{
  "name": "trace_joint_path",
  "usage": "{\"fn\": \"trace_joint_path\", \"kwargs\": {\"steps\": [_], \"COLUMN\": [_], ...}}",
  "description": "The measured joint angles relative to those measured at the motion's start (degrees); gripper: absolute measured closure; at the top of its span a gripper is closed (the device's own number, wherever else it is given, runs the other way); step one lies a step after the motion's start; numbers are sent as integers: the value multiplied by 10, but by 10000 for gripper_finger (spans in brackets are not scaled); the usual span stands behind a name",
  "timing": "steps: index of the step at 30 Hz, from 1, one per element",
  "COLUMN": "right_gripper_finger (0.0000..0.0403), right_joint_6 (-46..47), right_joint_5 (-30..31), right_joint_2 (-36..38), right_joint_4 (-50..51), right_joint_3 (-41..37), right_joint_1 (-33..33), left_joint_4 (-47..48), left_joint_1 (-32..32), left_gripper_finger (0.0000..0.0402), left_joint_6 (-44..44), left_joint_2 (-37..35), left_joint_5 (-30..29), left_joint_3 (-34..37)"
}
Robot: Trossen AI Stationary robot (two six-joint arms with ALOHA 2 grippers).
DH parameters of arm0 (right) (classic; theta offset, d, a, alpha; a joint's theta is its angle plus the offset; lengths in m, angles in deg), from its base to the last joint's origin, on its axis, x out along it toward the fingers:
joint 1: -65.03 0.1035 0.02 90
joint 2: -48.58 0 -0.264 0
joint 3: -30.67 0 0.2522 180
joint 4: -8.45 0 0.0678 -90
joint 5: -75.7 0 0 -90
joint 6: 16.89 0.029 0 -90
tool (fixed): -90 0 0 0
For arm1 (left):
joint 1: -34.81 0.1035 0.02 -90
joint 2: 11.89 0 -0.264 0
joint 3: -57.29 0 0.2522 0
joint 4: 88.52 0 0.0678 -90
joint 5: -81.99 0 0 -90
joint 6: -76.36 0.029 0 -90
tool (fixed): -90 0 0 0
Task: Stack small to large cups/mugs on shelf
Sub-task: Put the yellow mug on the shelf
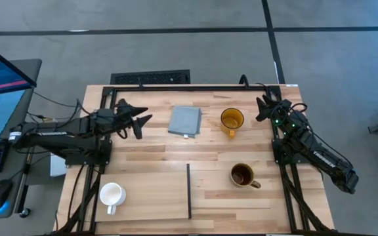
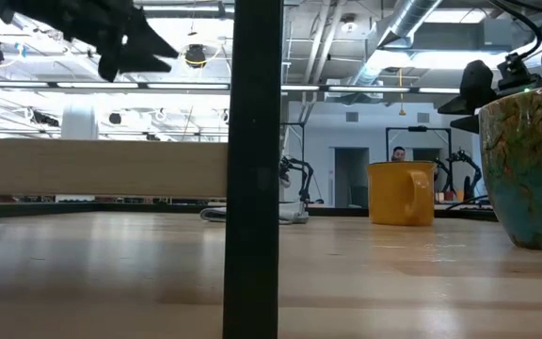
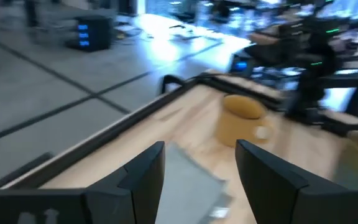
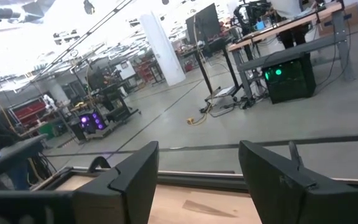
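The small white mug (image 1: 112, 194) stands mouth up on the pale wood shelf panel (image 1: 156, 190), at its near left. A thin black strip (image 1: 189, 190) runs along the panel's right edge. The yellow-amber mug (image 1: 231, 120) stands on the table at the far right, and also shows in the low view (image 2: 401, 193) and the left wrist view (image 3: 241, 121). The dark brown mug (image 1: 243, 175) stands on the table right of the strip. My left gripper (image 1: 143, 122) hangs open and empty above the table, left of the grey-blue pad (image 1: 185, 120). My right gripper (image 1: 260, 109) is open and empty at the far right.
The grey-blue pad lies flat between my left gripper and the yellow-amber mug. A dark frame rail (image 1: 195, 86) runs along the table's far edge. Both arm bases stand at the table's left and right sides. Bare tabletop (image 1: 176, 147) lies between the pad and the shelf panel.
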Motion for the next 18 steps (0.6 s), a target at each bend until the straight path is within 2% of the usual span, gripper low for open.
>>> {"fn": "trace_joint_path", "kwargs": {"steps": [5, 12, 18], "right_gripper_finger": [157, 157, 157], "right_joint_6": [0, 1, 68], "right_joint_5": [-1, -1, -29], "right_joint_2": [0, 0, 0], "right_joint_4": [0, 0, -6], "right_joint_3": [0, 0, 0], "right_joint_1": [0, 0, 2], "left_joint_4": [12, 15, 20], "left_joint_1": [0, 0, 0], "left_gripper_finger": [214, 215, 215], "left_joint_6": [-38, -27, -27], "left_joint_2": [1, 1, 1], "left_joint_5": [-20, -23, -35], "left_joint_3": [0, 0, 0]}}
